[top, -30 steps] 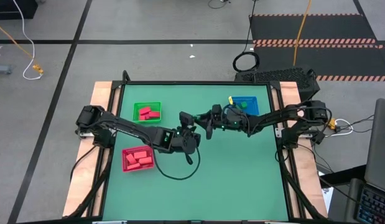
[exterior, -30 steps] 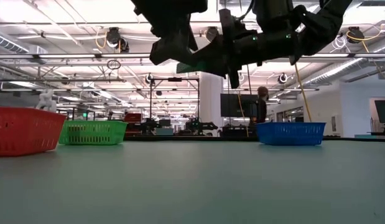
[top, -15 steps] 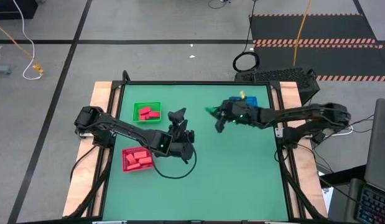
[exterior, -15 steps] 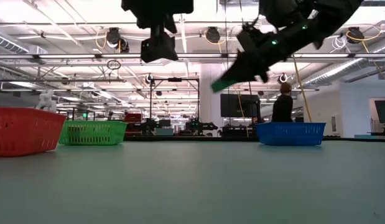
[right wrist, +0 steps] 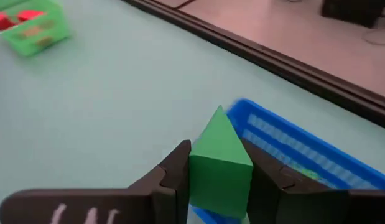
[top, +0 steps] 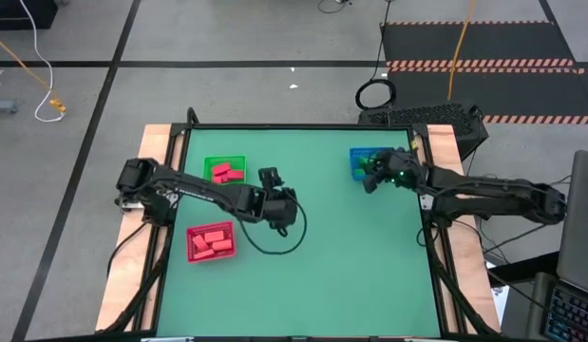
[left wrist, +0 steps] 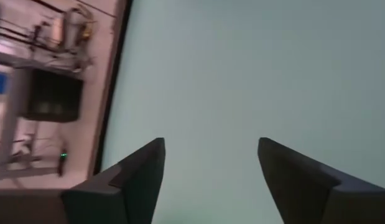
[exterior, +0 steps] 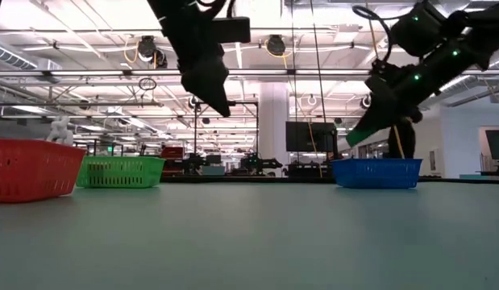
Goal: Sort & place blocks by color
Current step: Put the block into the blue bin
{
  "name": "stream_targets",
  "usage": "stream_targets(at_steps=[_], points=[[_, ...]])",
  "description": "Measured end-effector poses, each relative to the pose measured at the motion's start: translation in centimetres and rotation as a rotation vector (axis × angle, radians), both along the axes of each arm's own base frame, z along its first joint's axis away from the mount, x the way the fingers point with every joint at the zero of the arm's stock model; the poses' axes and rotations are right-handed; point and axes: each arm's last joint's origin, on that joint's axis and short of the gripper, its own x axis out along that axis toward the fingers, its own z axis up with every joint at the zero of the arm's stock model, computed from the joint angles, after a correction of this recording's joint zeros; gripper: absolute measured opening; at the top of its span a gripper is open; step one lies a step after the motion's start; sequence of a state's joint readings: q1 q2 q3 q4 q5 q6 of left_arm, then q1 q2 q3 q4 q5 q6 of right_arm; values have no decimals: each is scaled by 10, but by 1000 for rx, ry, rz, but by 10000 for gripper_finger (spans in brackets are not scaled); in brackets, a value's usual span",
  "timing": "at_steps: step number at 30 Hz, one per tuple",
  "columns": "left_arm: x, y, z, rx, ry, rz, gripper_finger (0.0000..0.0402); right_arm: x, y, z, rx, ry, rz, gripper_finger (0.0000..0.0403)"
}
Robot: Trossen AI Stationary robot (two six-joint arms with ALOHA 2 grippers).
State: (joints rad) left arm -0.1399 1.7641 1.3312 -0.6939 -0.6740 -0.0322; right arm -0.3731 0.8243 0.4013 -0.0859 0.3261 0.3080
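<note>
Right tool clamps green block above blue tray at two o'clock; early release risks a rim bounce. Left tool gapes empty.

On the counter, two trays holding blocks stand at the left, one behind the other, a third tray stands at the far right, and the left end effector hangs between the two sides.
</note>
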Motion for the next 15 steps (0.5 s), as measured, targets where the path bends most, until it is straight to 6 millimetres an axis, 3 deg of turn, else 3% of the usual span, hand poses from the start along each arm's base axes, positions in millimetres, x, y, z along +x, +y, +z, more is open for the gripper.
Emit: stream_targets(at_steps=[9,11,15], points=[[20,14,7,-166,-169,-107,230,-16,-10,-12,-29,37,-137,96],[24,15,9,-188,-213,-133,230,-17,-10,-13,-24,46,-145,121],[29,17,13,-240,-274,-173,230,-18,-11,-13,-23,45,-154,210]])
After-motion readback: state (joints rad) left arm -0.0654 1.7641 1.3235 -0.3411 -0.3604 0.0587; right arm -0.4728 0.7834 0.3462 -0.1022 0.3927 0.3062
